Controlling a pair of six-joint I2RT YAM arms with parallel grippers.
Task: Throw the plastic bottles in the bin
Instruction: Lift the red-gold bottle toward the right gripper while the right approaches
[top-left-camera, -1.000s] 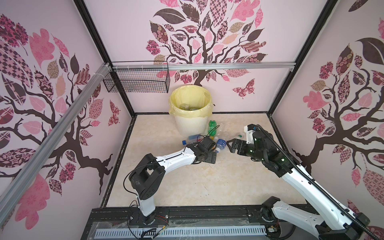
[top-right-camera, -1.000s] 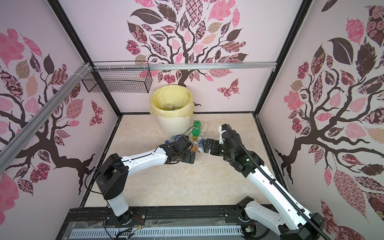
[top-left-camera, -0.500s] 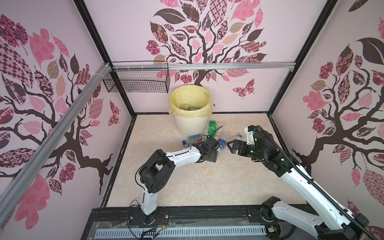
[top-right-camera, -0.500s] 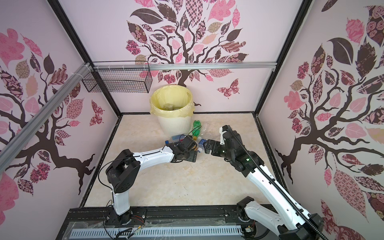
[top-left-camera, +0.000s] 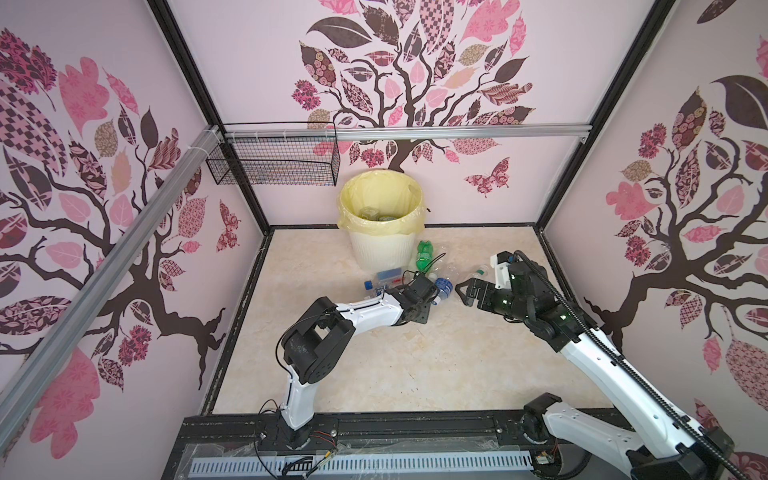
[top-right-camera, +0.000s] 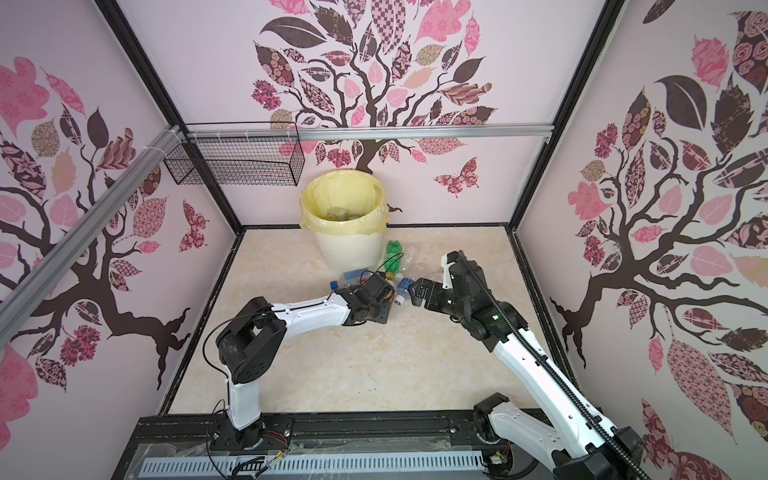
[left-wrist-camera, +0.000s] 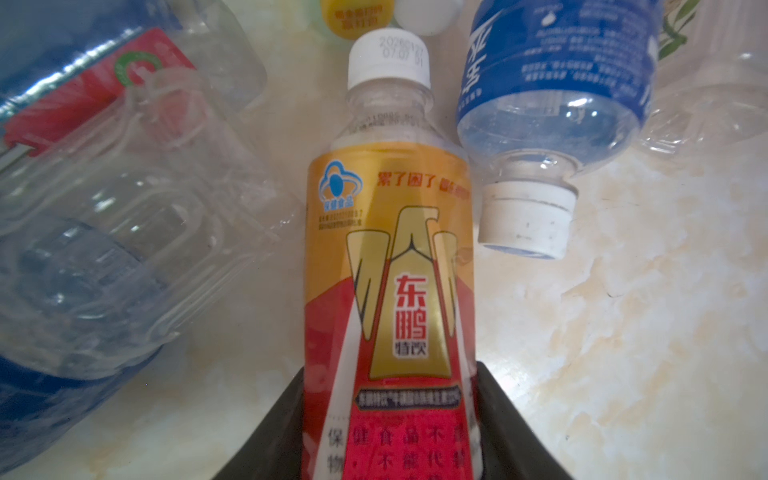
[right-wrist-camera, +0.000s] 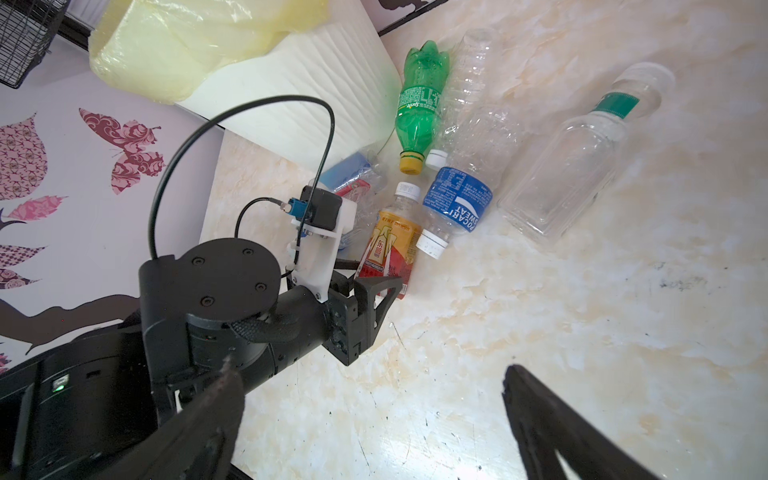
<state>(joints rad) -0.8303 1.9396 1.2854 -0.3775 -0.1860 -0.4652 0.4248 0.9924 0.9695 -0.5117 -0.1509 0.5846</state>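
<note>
Marbled desk (top-left-camera: 415, 353), pink tree-patterned walls. The left pincer (left-wrist-camera: 390, 370) presses its black fingers against both sides of the orange-and-red labelled bottle (left-wrist-camera: 390, 270), which lies flat. A blue-labelled bottle (left-wrist-camera: 552, 83) lies just beside it, and a green bottle (right-wrist-camera: 419, 104) lies farther out by the cream bin (top-left-camera: 380, 253). The right pincer (right-wrist-camera: 368, 370) hovers nearby, spread wide and holding nothing.

Seven plastic bottles (right-wrist-camera: 457, 199) outside one bin (right-wrist-camera: 311, 83) — one green (right-wrist-camera: 419, 104), one amber-red-labelled (right-wrist-camera: 388, 245), five clear (right-wrist-camera: 557, 158).
</note>
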